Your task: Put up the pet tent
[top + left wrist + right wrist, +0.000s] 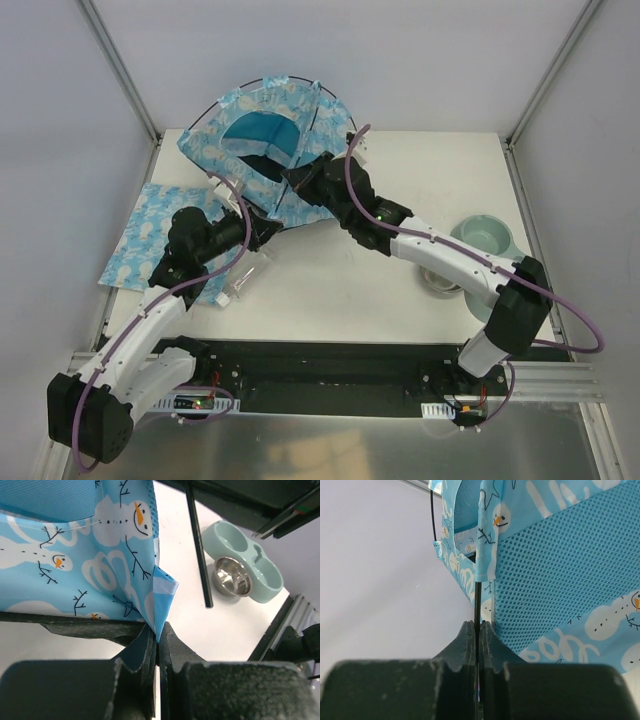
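Two pincers, both mine, were clamped on the pet tent from its near side. From above, the tent sat tipped at the far left of the table, its doorway turned upward, beyond both arms. My left pincer held its near corner beside the printed mat. My right pincer gripped just beyond it on the tent's thin black pole, which ran from near-left to far-right.

At my left wrist, the fingers were pressed together on a folded corner of snowman fabric, and the tent's wall rose away ahead and to the left.

At my right wrist, the fingers were likewise closed, pinching the thin black pole that ran down between them; mesh stood to the right. I judged the next move hinged on that pole, with both grips close together and the tent's body beyond them.
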